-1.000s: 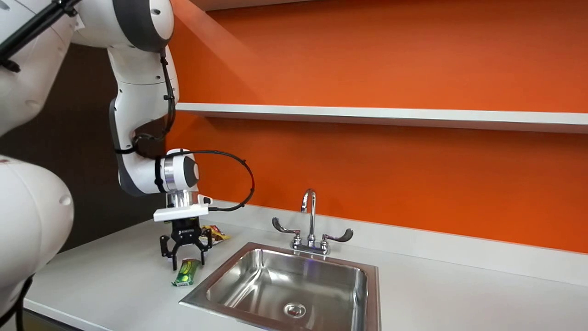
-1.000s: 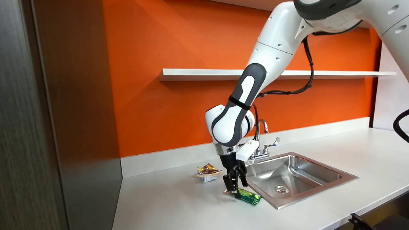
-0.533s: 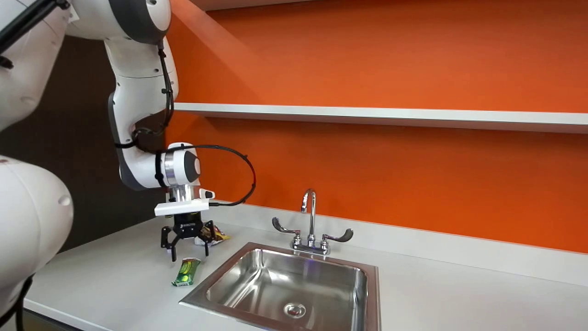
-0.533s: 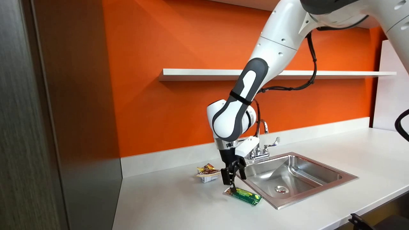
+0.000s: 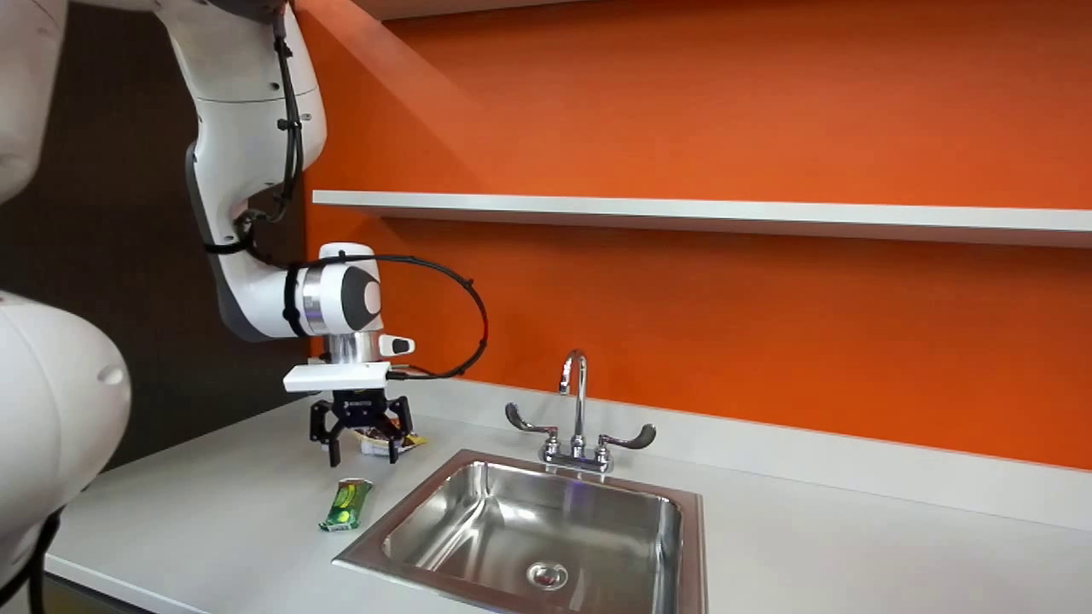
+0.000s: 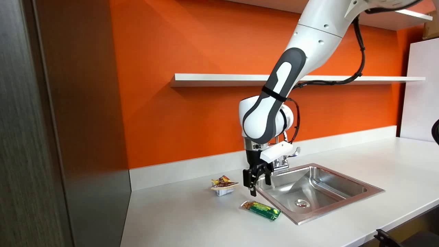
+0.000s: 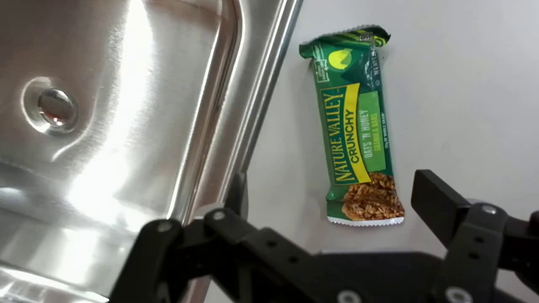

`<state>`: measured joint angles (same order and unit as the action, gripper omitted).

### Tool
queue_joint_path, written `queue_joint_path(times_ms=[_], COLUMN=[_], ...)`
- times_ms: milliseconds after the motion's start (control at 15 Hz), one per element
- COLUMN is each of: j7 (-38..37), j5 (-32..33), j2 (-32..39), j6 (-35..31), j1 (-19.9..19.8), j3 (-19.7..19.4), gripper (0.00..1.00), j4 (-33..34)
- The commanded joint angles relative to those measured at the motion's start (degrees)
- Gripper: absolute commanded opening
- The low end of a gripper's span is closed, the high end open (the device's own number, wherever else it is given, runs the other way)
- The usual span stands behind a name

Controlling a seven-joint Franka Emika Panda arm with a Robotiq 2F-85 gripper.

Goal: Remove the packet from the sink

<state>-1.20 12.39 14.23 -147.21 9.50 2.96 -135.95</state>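
Observation:
The packet is a green granola bar wrapper with yellow (image 5: 346, 505). It lies flat on the white counter beside the sink (image 5: 405, 516), not in it. It also shows in an exterior view (image 6: 262, 210) and, label up, in the wrist view (image 7: 353, 134). My gripper (image 5: 364, 458) is open and empty, above the counter behind the packet and apart from it. It also hangs clear of the packet in an exterior view (image 6: 260, 189). The sink's steel rim (image 7: 261, 63) is left of the packet in the wrist view. The basin and round drain hold nothing visible.
A chrome two-handled faucet (image 5: 580, 418) stands behind the sink. A small white container with a brown and yellow wrapper (image 6: 223, 186) stands near the back wall. A white shelf (image 5: 682, 209) runs along the orange wall. A dark cabinet panel (image 6: 85, 137) stands at the side.
My gripper has risen off the packet, nearly straight up. It was open around the packet's end and stays open. The packet has not moved.

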Motion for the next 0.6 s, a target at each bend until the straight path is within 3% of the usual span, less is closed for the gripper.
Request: queue_joint_path(times_ms=[0,533], j7=[-3.92,-8.23], j5=[-1.49,-9.79], j2=[-7.11,-15.04], j6=[-4.82,-12.56], j1=[-1.42,-4.16], j3=[-0.51,-1.68], gripper=[1.0,1.0], j4=[-7.92,-18.49])
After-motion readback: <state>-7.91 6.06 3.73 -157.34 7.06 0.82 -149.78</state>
